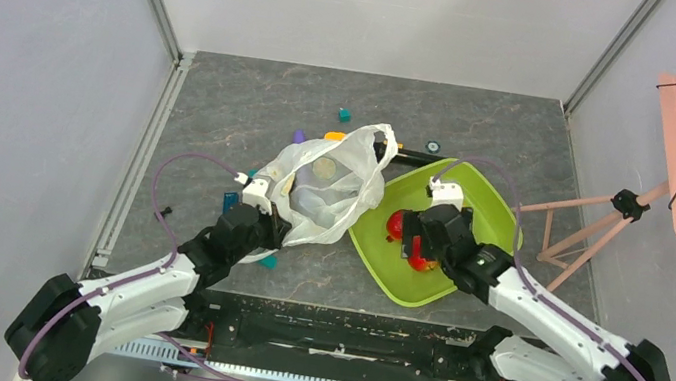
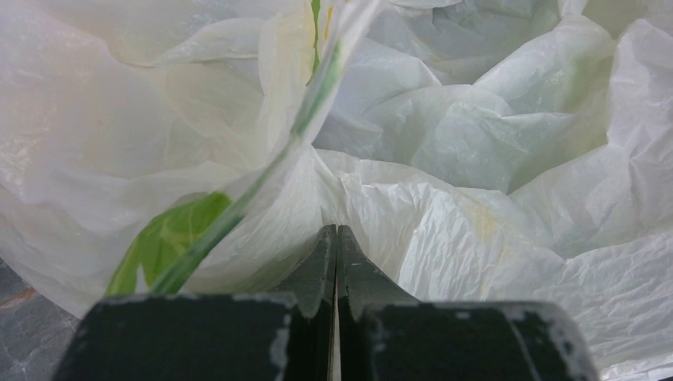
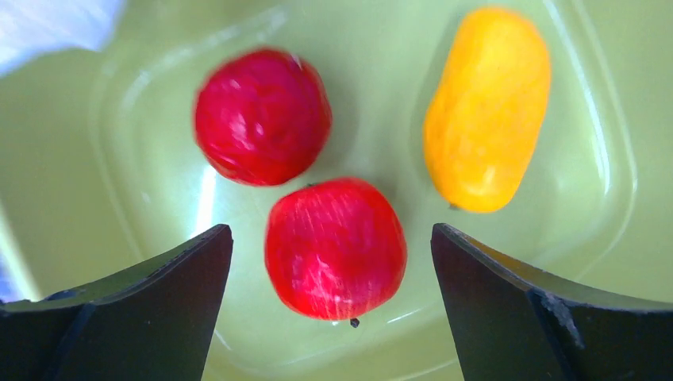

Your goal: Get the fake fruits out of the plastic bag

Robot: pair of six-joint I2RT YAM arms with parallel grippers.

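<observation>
Unloading under way: bag [image 1: 335, 185] lies against the left rim of the tray [image 1: 399, 296].
We find the right claw [image 3: 329, 238] spread wide over the tray, its jaws clear of the red fruit [image 3: 335, 248] between them. A second red fruit [image 3: 262, 115] and a yellow fruit [image 3: 486, 107] lie alongside. The left claw [image 2: 336, 238] is clamped on a bag fold. Next, we judge, the right claw must reach into the bag mouth.

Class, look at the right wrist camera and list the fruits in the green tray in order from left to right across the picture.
First the upper red fruit, then the lower red fruit, then the yellow fruit, all lying in the green tray.
</observation>
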